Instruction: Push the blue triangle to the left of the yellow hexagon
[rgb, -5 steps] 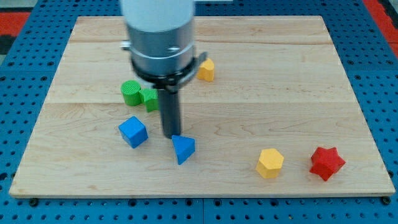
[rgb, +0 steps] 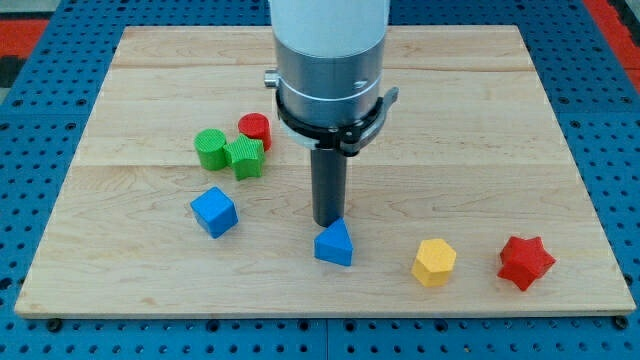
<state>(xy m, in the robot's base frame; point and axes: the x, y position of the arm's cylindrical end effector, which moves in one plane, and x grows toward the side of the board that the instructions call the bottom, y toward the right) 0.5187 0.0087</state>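
My tip (rgb: 327, 222) touches the blue triangle (rgb: 335, 245), which sits just below it. The yellow hexagon (rgb: 434, 262) lies to the tip's lower right. The end effector is a bare rod, with nothing to open or close.

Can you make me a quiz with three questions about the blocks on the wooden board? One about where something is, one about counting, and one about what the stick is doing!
1. Where is the blue triangle compared with the yellow hexagon?
A. On the view's left of it
B. On the view's right of it
C. On top of it

2. How many green blocks are there?
A. One
B. Two
C. Four

3. What is my tip doing?
A. Resting far from every block
B. Sitting on the red star
C. Standing just above the blue triangle's top edge, right up against it

Answers:
1. A, a gap of bare board lies between them.
2. B, a green cylinder and a green star-like block.
3. C, the rod ends at the triangle's peak.
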